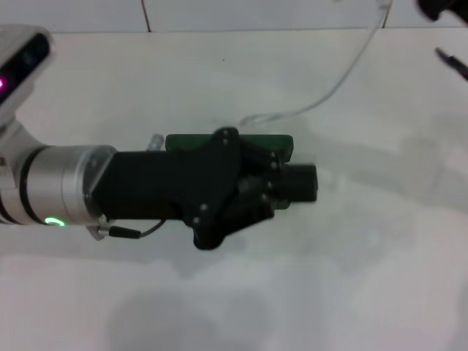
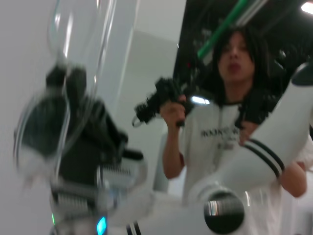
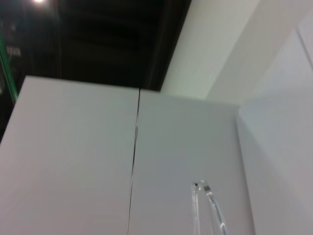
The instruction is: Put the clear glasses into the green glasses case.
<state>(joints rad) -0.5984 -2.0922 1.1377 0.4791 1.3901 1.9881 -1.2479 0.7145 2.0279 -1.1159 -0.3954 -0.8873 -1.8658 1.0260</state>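
On a white tabletop (image 1: 234, 292), the dark green oblong glasses case (image 1: 281, 144) lies mostly hidden under the left gripper (image 1: 303, 183), whose fingers are nearly closed. The clear plastic glasses (image 1: 344, 77) reach from the case's far edge toward the right gripper (image 1: 446, 36), barely in view at the far corner.
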